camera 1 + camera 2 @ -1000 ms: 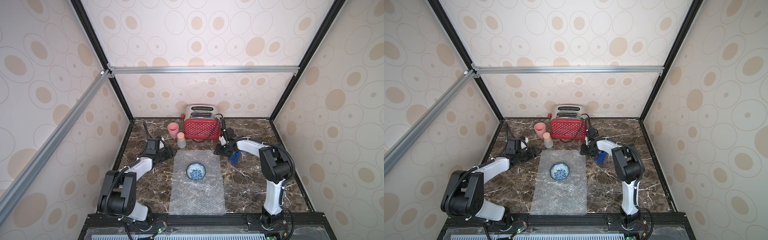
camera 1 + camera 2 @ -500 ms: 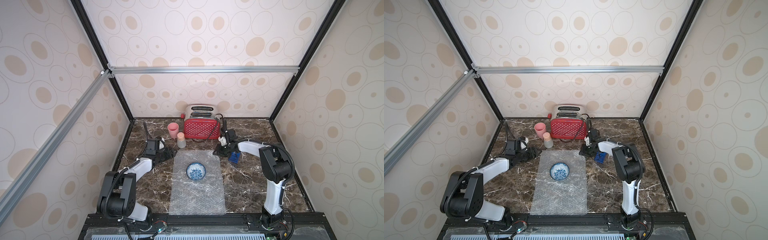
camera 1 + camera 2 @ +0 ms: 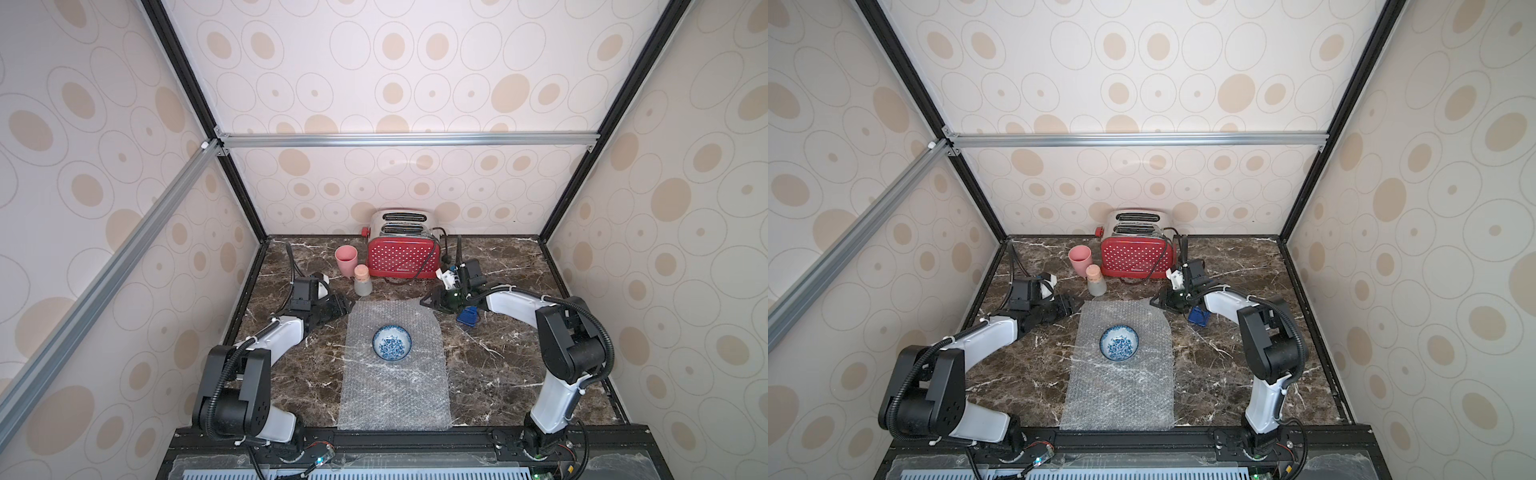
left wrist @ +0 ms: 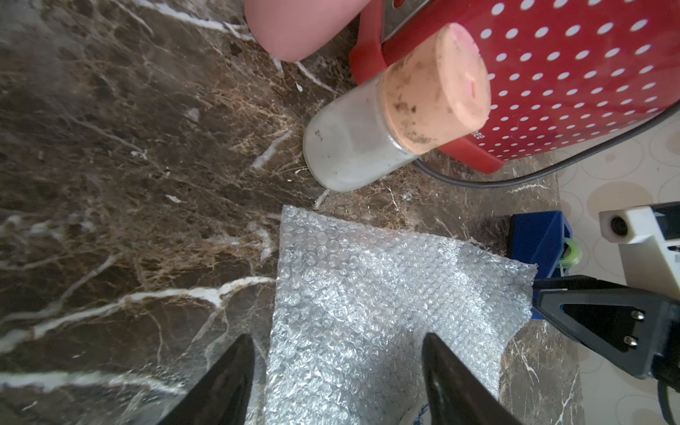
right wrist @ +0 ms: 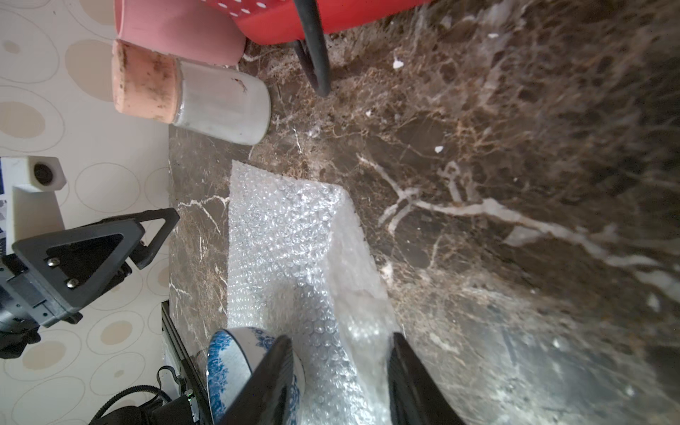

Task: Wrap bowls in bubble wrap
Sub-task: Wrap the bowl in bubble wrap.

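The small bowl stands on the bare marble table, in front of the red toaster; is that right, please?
No: the bowl stands on the bubble wrap instead, in front of the red toaster, as both top views show.

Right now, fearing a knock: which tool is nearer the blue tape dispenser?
Right. The right tool is beside the blue tape dispenser, at the bubble wrap's far corner; the left tool is across the sheet.

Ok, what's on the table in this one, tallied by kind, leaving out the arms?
Bowl: 1
Bubble wrap sheet: 1
Pink cup: 1
Lidded jar: 1
Red toaster: 1
Small blue object: 1
Total: 6
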Robot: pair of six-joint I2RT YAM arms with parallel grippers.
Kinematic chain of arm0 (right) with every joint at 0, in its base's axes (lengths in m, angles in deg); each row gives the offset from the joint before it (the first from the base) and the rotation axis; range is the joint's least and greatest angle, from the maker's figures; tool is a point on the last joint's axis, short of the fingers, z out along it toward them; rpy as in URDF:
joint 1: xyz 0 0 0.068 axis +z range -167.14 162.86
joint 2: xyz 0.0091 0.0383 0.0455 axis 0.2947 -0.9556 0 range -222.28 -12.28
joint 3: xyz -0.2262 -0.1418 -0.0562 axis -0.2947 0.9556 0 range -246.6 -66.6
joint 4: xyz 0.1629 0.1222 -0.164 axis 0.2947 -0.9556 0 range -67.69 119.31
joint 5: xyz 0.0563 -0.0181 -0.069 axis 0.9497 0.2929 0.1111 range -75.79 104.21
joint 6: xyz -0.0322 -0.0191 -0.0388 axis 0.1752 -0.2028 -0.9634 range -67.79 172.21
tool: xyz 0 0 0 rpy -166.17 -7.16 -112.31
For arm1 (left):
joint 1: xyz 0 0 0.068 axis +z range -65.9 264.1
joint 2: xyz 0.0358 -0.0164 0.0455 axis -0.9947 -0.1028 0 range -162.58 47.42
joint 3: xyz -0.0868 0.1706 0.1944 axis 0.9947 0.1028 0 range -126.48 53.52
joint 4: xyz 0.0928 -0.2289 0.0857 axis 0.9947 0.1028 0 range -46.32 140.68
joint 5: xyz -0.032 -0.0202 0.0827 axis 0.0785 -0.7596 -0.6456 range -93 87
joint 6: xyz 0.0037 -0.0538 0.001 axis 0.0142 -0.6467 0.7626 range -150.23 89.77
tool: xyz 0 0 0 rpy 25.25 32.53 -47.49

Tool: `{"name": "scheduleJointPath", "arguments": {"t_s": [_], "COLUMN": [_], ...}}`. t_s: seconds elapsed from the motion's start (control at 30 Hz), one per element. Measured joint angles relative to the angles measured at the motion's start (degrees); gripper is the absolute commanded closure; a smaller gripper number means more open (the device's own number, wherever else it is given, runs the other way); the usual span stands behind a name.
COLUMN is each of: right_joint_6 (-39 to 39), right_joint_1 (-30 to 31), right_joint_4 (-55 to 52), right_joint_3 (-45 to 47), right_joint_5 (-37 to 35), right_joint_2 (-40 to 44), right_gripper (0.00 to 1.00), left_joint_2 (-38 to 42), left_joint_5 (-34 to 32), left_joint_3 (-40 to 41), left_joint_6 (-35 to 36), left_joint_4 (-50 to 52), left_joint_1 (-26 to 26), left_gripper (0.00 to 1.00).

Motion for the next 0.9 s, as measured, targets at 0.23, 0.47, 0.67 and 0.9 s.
{"name": "scheduleJointPath", "arguments": {"t_s": [0.23,0.47,0.67,0.9], "right_joint_6": [-0.5,-3.1,-4.1,-6.2], "right_joint_1": [0.0,0.0,0.0,1.4], "right_joint_4": [1.4,2.2,2.6,2.5], "right_joint_3": [0.7,0.5,0.7,4.0], "right_joint_5": [0.2,-1.1,-2.3,-2.8], "right_joint_2": [0.0,0.0,0.1,6.9], "right_gripper": [0.56,0.71,0.98,1.0], "left_joint_2": [0.1,1.2,2.6,7.6], "left_joint_5": [0.1,0.4,0.3,0.2], "left_joint_3": [0.2,0.3,0.3,1.1], "left_joint_6": [0.0,0.2,0.4,-0.9], "left_joint_4": [0.0,0.2,0.8,2.4], "left_joint_1": [0.0,0.0,-0.5,-1.8], "left_gripper": [0.29,0.29,0.29,0.28]}}
